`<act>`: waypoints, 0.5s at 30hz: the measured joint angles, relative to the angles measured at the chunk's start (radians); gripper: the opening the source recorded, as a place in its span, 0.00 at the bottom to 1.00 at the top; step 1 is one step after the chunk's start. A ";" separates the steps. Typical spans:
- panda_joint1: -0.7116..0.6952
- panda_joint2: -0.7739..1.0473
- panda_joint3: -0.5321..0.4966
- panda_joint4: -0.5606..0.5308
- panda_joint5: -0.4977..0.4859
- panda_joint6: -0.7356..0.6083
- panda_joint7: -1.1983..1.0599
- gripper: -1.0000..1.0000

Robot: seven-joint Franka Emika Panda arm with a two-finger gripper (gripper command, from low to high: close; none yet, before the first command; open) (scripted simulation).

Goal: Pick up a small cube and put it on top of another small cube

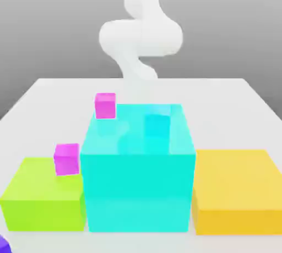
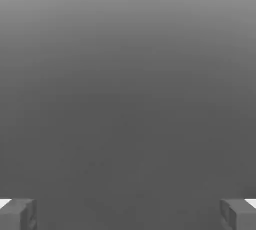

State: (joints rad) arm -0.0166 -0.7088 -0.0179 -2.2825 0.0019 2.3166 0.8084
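The small cube [image 1: 3, 244] sits at the table's [image 1: 231, 98] near corner – seven o'clock from the big cyan block [image 1: 137, 183] – well apart from the raised arm [image 1: 140, 32], whose gripper [image 2: 128, 214] stands spread, pinching nothing.

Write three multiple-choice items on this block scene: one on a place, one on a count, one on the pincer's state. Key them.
1. Where does the small cyan cube sit?
A. on the big cyan block
B. on the yellow block
C. on the table

2. How many small magenta cubes are there?
A. one
B. two
C. four

3. How is the pincer?
A. shut on a magenta cube
B. shut, empty
C. open, empty

Key:
1 A: it stands on the big cyan block's top face.
2 B: one shows beside the cyan block's far corner, at the exterior view's left, one at the green block.
3 C: the hand view shows the fingertips wide apart with nothing between.
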 joint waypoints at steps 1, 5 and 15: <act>-0.007 0.039 -0.008 0.008 0.001 0.007 0.004 0.50; -0.031 0.187 -0.041 0.036 0.006 0.034 0.015 0.50; -0.090 0.549 -0.133 0.105 0.046 0.099 0.024 0.50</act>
State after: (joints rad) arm -0.1061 -0.1599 -0.1508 -2.1770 0.0483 2.4158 0.8319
